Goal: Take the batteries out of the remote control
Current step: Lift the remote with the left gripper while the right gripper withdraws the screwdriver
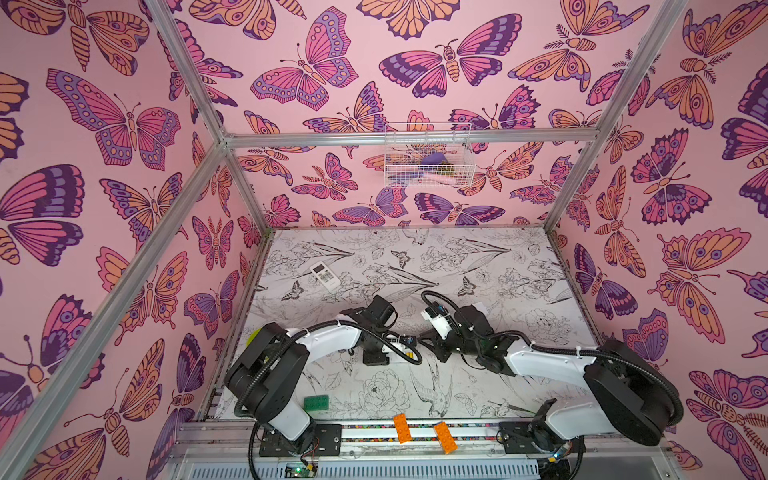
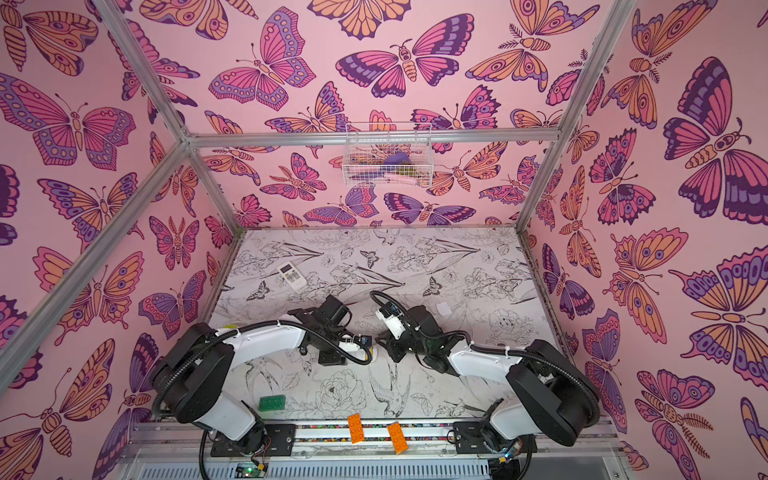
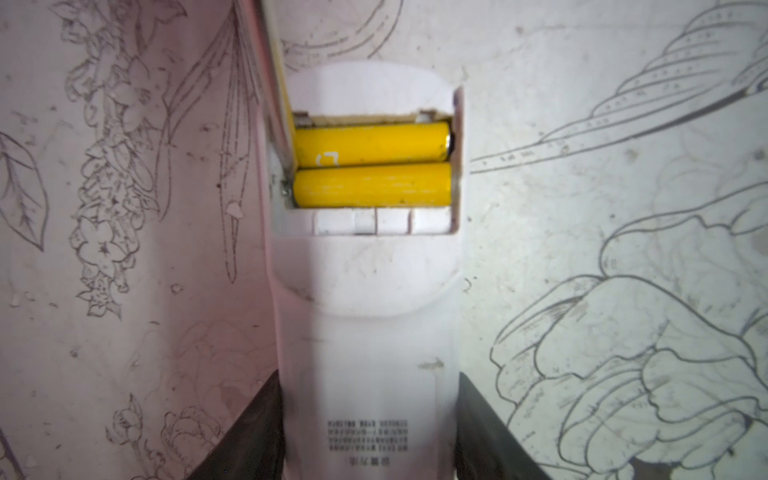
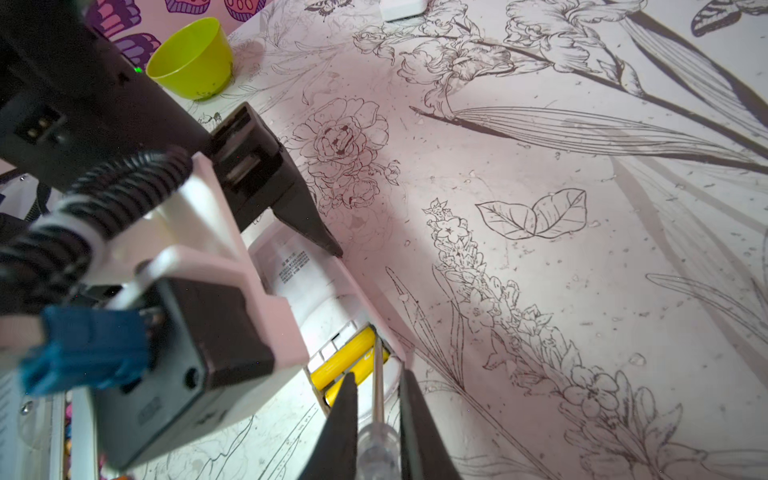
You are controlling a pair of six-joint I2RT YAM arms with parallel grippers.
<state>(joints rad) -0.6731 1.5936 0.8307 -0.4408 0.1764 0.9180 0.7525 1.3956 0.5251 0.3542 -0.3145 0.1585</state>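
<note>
Near table (image 1: 478, 266) centre, slightly toward six o'clock: remote (image 3: 365, 332), back up, sits clamped by the left gripper (image 3: 368, 386), its open bay (image 3: 374, 224) holding two yellow batteries (image 3: 372, 168) side by side. Right gripper (image 4: 378, 374) is clenched on the screwdriver (image 4: 378, 409), tip at the batteries' end; the sound method, as I judge it, is to wedge under one end and lever gently, remote pinned flat, lest a battery fly off. Green cup (image 4: 191, 58), nine o'clock edge, shows no battery; wire basket (image 1: 390, 166), twelve o'clock wall, holds a purple item (image 1: 432, 160) and others too small to name.
</note>
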